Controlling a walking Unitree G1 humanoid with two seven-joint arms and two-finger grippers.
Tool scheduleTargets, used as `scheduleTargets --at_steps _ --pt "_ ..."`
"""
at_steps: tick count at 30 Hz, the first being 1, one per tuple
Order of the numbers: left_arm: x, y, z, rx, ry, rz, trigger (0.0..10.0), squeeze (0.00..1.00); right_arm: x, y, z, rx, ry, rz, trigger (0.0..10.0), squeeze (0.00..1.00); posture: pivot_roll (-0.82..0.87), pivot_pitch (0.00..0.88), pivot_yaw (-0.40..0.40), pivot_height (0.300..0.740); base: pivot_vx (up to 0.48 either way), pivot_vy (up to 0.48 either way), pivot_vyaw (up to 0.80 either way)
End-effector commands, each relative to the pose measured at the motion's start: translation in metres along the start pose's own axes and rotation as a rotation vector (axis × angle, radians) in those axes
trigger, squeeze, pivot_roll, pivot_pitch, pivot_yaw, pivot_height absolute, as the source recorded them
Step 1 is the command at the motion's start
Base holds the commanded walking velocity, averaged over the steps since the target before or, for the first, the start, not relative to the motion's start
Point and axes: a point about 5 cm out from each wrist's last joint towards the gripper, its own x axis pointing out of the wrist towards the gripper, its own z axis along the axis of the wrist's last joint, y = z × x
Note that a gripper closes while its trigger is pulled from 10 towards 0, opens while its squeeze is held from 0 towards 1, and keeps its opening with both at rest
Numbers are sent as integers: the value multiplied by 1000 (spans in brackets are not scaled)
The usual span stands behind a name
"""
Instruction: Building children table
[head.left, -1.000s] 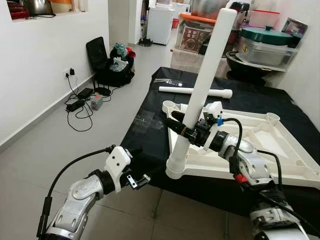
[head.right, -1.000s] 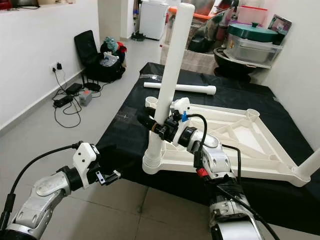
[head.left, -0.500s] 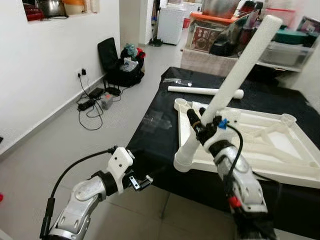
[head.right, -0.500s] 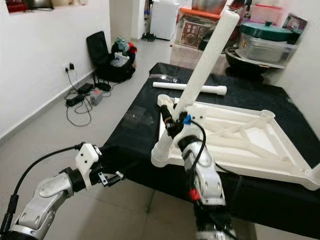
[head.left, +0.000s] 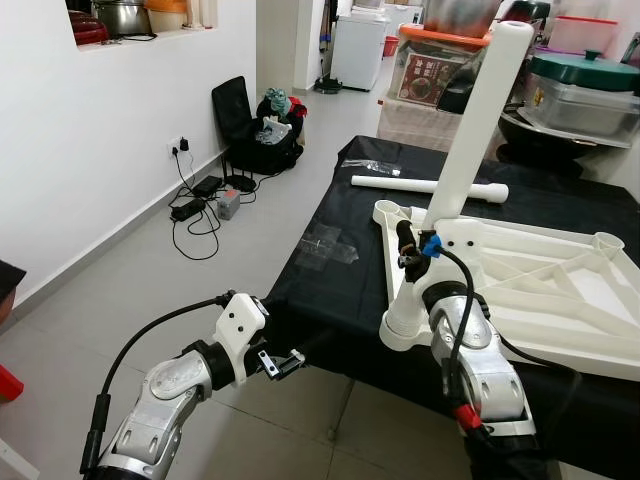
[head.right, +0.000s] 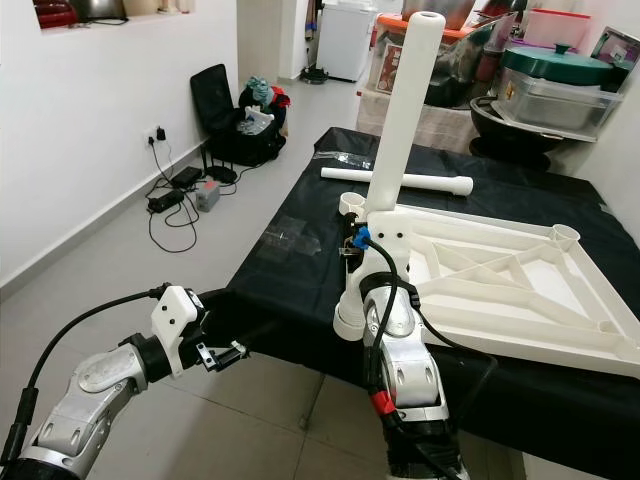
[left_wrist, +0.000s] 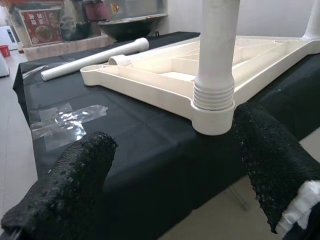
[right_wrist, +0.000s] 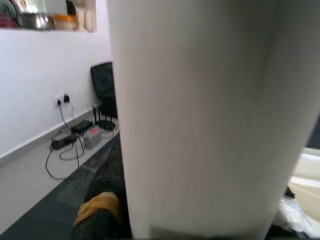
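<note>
Right end effector (head.left: 404, 243) pinching the white leg (head.left: 467, 135), kept upright for threading into tabletop corner socket (left_wrist: 213, 117); left end effector (head.left: 285, 361) spread, idle beside worktop (head.left: 330, 285).

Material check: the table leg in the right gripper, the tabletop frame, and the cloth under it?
Table leg: looks like matte white moulded plastic, hollow at the top, ribbed collar at its base. Tabletop frame: same off-white plastic, probably injection-moulded, judging by the ribbed underside and round corner sockets. Cloth: thin black fabric or plastic sheeting, draping over the edge; can't tell which. The right gripper holds the leg low.
</note>
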Motion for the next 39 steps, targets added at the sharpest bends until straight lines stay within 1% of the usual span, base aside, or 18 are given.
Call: scheduleTargets --at_steps 1,7,8,9,10,11,12,13,15,16,17,18,20,23,25,28,33,39 --pt "1 -4 -1 -8 4 -8 10000 0 -3 -24 -51 -27 261 -111 10000 0 56 0 -114 740 0 0 0" --pt "-1 -4 -2 -8 7 -3 10000 0 1 -25 -50 -22 263 -114 10000 0 58 0 -118 740 0 0 0" --pt "-2 -3 -2 -8 10 2 10000 0 5 -18 -43 41 218 -45 10000 0 58 0 -119 740 0 0 0" --pt "-1 -2 -3 -7 11 2 10000 0 5 -2 -34 120 163 134 10000 0 49 0 -113 740 0 0 0" --pt "-1 -2 -3 -6 12 2 10000 0 4 9 -26 172 121 264 10000 0 47 0 -111 740 0 0 0" --pt "-1 -2 -3 -6 12 2 10000 0 4 9 -26 172 121 264 10000 0 47 0 -111 740 0 0 0" --pt "1 -2 -3 -6 10 0 10000 0 -2 20 -18 209 71 419 10000 0 49 0 -111 740 0 0 0" --pt "1 -2 -3 -6 10 0 10000 0 -2 20 -18 209 71 419 10000 0 49 0 -111 740 0 0 0" --pt "2 -3 -1 -6 5 -1 10000 0 -17 35 -7 266 24 659 10000 0 64 0 -122 740 0 0 0" --pt "2 -3 -1 -6 5 -1 10000 0 -17 35 -7 266 24 659 10000 0 64 0 -122 740 0 0 0" --pt "1 -2 -2 -7 7 3 10000 0 -22 41 -5 277 28 768 10000 0 65 0 -123 740 0 0 0" --pt "1 -2 -2 -7 7 3 10000 0 -22 41 -5 277 28 768 10000 0 65 0 -123 740 0 0 0" --pt "-1 -2 -3 -7 13 9 10000 0 -21 47 -3 256 25 855 10000 0 68 0 -126 740 0 0 0" --pt "-1 -3 -4 -8 14 12 10000 0 -15 50 -1 235 15 882 10000 0 75 0 -137 740 0 0 0" --pt "-1 -3 -4 -8 14 12 10000 0 -14 50 -1 232 13 892 10000 0 75 0 -137 740 0 0 0" --pt "-1 -5 -4 -8 13 13 10000 0 -13 48 -2 222 2 949 10000 0 89 0 -146 740 0 0 0" --pt "-8 -5 -5 -9 22 23 10000 0 -12 47 -2 212 8 1018 10000 0 102 0 -155 740 0 0 0" --pt "-9 -4 -6 -8 28 25 10000 0 -8 47 0 205 4 1051 10000 0 99 0 -153 740 0 0 0"
